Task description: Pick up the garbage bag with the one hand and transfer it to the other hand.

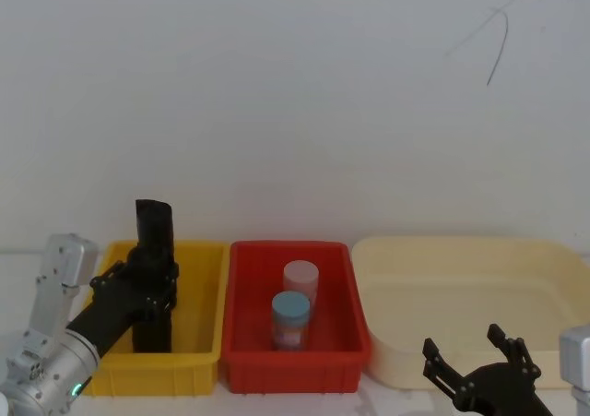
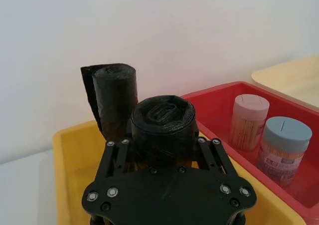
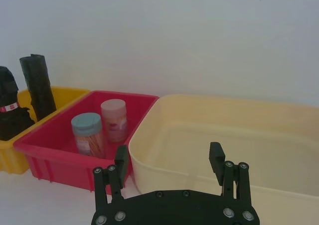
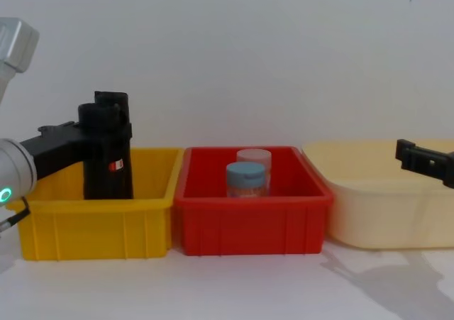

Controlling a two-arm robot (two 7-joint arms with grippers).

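The garbage bag (image 2: pixel 162 117), a thick black roll with a small red label (image 4: pixel 115 165), stands upright in the yellow bin (image 4: pixel 92 228). My left gripper (image 1: pixel 147 267) reaches in from the left and is shut on the roll, one finger (image 2: pixel 115 152) pressed to each side. A slimmer black roll (image 2: pixel 115 98) stands just behind it. My right gripper (image 1: pixel 475 350) hangs open and holds nothing, low at the right in front of the cream tub (image 1: pixel 461 278), far from the bag.
A red bin (image 1: pixel 295 361) between the yellow bin and the cream tub holds a pink-lidded jar (image 1: pixel 300 278) and a blue-lidded jar (image 1: pixel 290 314). A white wall rises close behind the bins. White tabletop lies in front of them.
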